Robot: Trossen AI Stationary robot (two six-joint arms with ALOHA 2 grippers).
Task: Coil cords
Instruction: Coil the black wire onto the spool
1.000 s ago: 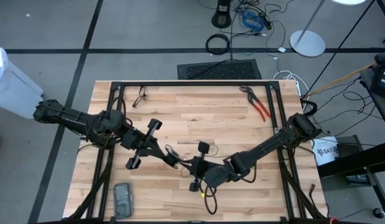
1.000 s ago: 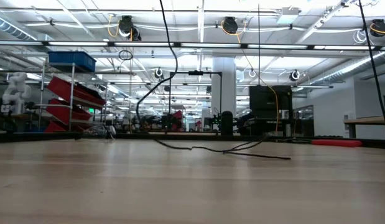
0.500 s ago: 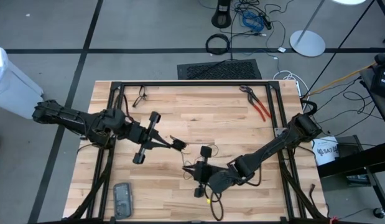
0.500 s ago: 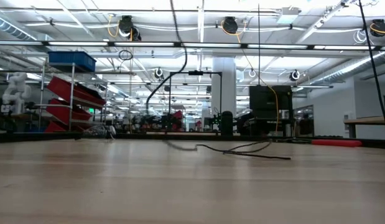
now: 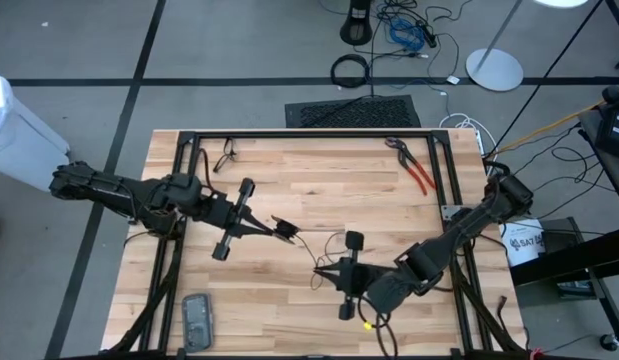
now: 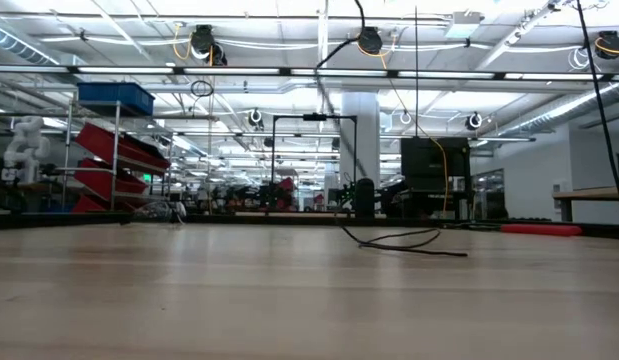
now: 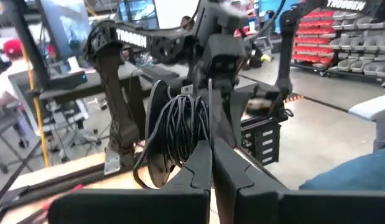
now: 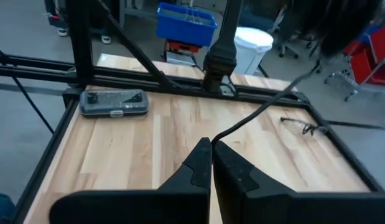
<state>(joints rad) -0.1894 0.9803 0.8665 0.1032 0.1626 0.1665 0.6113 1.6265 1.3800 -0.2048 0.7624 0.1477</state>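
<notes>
The thin black flexible cord sits over the middle of the pale wooden slatted table. In the left wrist view, part of it is wound on a dark spool whose rim is pinched at the tips of the left gripper. In the high view that spool shows as a small dark mass at the left gripper, just left of the table's centre. From there the cord runs on towards the right gripper, which lies nearer the front edge and right of centre.

The left gripper's fingers are pressed together on the rim of the spool. The right wrist view shows the right gripper with its two fingers closed tight, and a strand of the cord rising from their tips and away across the table. A small yellow piece shows beside the right arm near the front edge; what it belongs to cannot be told.

In the low view, a loose stretch of cord lies on the table surface, and another strand hangs high above it.

Other items on the table, well apart from the cord:
- red-handled pliers at the far right corner;
- dark-framed spectacles near the far left edge;
- a flat grey rectangular case at the near left corner.
</notes>
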